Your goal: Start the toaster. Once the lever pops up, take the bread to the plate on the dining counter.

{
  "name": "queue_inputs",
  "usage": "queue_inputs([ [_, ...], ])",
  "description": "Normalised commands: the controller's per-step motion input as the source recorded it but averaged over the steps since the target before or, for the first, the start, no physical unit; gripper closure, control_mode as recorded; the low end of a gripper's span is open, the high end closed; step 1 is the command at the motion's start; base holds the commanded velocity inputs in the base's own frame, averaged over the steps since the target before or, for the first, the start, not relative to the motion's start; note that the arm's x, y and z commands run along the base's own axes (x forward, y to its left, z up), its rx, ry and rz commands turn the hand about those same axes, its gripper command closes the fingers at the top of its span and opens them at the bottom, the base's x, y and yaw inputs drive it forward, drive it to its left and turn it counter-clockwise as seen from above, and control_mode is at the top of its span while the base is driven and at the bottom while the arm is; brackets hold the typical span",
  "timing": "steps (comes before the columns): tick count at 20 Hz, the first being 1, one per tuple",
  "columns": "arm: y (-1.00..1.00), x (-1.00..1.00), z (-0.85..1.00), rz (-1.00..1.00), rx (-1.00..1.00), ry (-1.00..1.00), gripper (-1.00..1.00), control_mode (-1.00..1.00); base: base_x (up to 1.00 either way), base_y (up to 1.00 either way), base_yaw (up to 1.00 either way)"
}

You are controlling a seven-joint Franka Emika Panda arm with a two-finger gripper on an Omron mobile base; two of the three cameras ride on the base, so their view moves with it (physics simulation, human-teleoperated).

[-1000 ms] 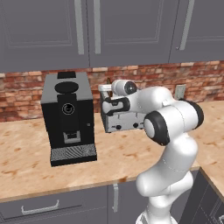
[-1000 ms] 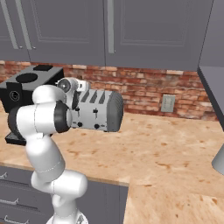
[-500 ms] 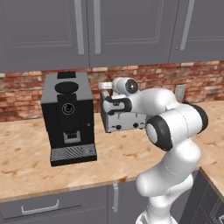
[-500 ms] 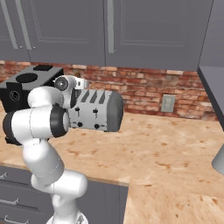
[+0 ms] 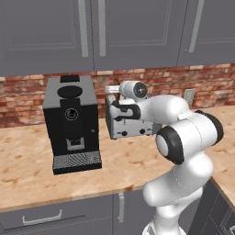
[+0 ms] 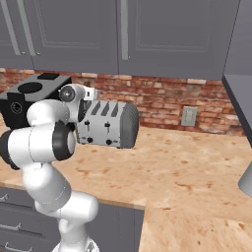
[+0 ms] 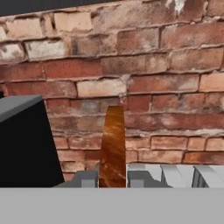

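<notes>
Silver-grey boxy toaster under the white arm's gripper.
Brown-crusted thin bread slice stands in a slot; jaw state unclear.

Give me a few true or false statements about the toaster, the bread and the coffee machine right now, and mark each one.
1. The toaster stands on the counter in front of the brick wall. True.
2. The bread lies flat on the counter. False: it stands upright, sticking up out of a toaster slot.
3. The coffee machine is white. False: it is black.
4. The coffee machine stands beside the toaster. True.
5. The cabinets above the wall are open. False: their doors are closed.
</notes>
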Motion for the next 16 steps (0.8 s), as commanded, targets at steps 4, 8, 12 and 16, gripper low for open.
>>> queue_inputs([
  [4, -0.36, -0.20, 0.02, 0.04, 0.00, 0.00, 1.00, -1.00, 0.00, 0.00, 0.00],
  [8, -0.25, -0.23, 0.00, 0.00, 0.00, 0.00, 1.00, -1.00, 0.00, 0.00, 0.00],
  [12, -0.34, -0.20, 0.03, 0.00, 0.00, 0.00, 1.00, -1.00, 0.00, 0.00, 0.00],
  [16, -0.44, -0.36, 0.08, 0.00, 0.00, 0.00, 1.00, -1.00, 0.00, 0.00, 0.00],
])
